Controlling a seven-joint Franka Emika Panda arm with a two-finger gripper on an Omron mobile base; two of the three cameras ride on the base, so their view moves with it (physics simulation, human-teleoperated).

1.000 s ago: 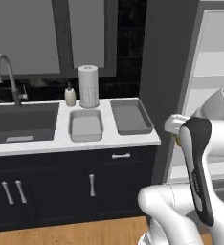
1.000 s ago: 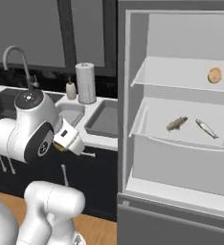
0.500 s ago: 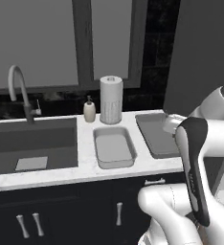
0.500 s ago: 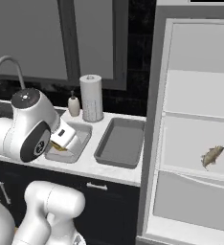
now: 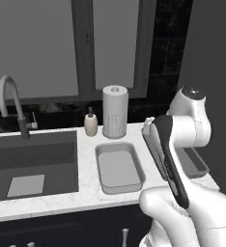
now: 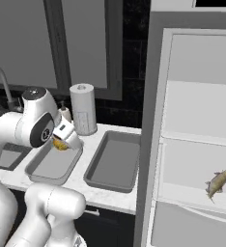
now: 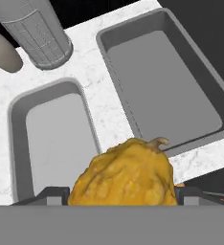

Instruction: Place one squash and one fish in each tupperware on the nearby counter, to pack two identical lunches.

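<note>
My gripper [image 7: 123, 197] is shut on a lumpy yellow-orange squash [image 7: 126, 177], which hangs above the white counter [image 7: 104, 105]. Below it on the left lies the lighter tupperware [image 7: 54, 139], and the darker tupperware [image 7: 164, 72] lies on the right; both hold nothing. In the right base view the gripper [image 6: 62, 140] holds the squash [image 6: 60, 144] over the far edge of the lighter tupperware [image 6: 52, 164], next to the darker tupperware [image 6: 115, 159]. One grey-brown fish [image 6: 217, 182] lies on a fridge shelf. My arm partly hides the darker tupperware [image 5: 196, 163]; the lighter tupperware [image 5: 119, 168] is in full sight.
A paper towel roll [image 5: 115, 112] and a soap bottle [image 5: 91, 124] stand behind the trays. The sink basin [image 5: 33, 164] with its faucet [image 5: 8, 103] lies to the left. The open fridge [image 6: 197, 120] stands right of the counter.
The base has driven closer to the counter, so the trays look larger and the fridge has slid to the right. The squash stays in the shut gripper, now over the trays.
</note>
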